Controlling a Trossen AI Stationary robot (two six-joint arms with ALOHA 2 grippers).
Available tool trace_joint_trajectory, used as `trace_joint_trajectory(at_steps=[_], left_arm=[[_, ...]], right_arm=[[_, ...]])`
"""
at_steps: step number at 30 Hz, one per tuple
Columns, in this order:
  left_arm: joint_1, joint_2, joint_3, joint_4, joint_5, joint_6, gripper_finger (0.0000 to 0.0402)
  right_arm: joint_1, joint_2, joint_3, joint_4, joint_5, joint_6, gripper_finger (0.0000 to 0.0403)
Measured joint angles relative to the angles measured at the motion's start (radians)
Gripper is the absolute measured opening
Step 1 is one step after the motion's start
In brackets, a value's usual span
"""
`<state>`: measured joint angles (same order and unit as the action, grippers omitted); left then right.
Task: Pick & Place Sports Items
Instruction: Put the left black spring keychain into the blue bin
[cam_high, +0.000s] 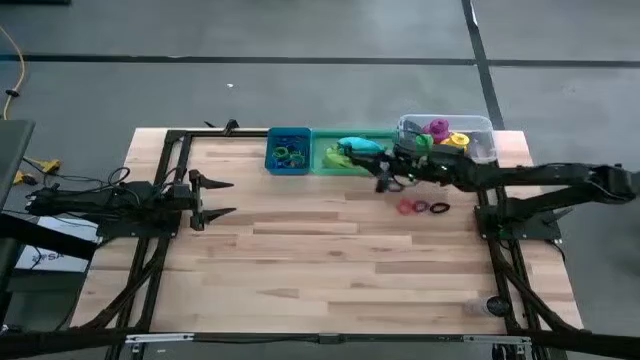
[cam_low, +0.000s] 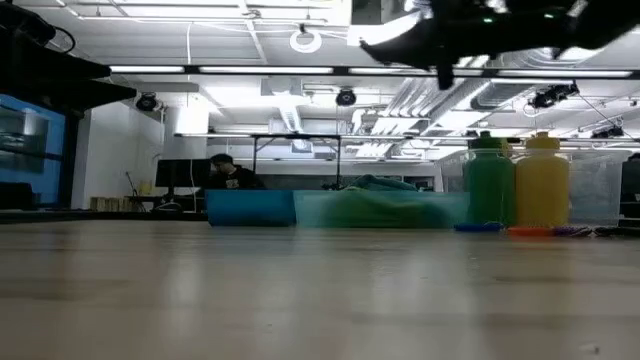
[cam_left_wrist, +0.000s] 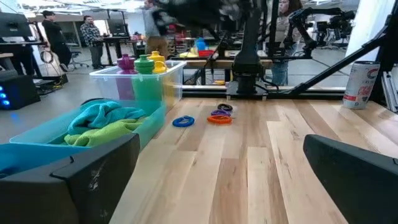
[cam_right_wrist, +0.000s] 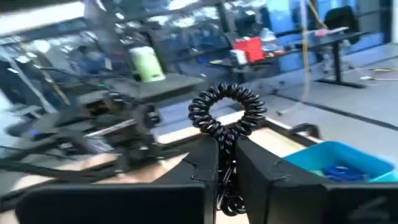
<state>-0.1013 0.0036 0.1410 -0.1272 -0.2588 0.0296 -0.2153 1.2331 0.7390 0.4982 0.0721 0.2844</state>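
Coil, black and springy, pinched between the pressed-together fingers of the right gripper; it loops into a ring above the fingertips. Right gripper hangs above the table, just in front of the green bin. Left gripper waits well left of that bin, jaws spread wide, holding nothing.

Blue bin, touching the green bin's left side: coloured rings inside. Green bin: teal cloth over lime cloth. Clear bin, right of the green bin: purple, green and yellow bottles, all upright. Loose rings lie flat on the table in front of the clear bin.
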Motion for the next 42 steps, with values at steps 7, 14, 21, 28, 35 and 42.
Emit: trace_joint_trajectory(at_steps=[7,14,21,28,35,42], left_arm=[[0.000,0.000,0.000,0.000,0.000,0.000,0.0368],[0.000,0.000,0.000,0.000,0.000,0.000,0.0368],[0.000,0.000,0.000,0.000,0.000,0.000,0.0368],[0.000,0.000,0.000,0.000,0.000,0.000,0.0368],[0.000,0.000,0.000,0.000,0.000,0.000,0.0368],[0.000,0.000,0.000,0.000,0.000,0.000,0.0368]], right_arm=[[-0.081,0.191,0.307,-0.227,-0.003,-0.054,0.0011],[-0.133,0.408,0.583,-0.384,-0.005,-0.097,0.0011],[-0.166,0.595,0.747,-0.397,-0.025,-0.097,0.0011],[-0.182,0.744,0.826,-0.397,-0.025,-0.094,0.0011],[-0.182,0.832,0.840,-0.390,-0.027,-0.048,0.0011],[-0.176,0.850,0.840,-0.398,-0.029,-0.045,0.0021]])
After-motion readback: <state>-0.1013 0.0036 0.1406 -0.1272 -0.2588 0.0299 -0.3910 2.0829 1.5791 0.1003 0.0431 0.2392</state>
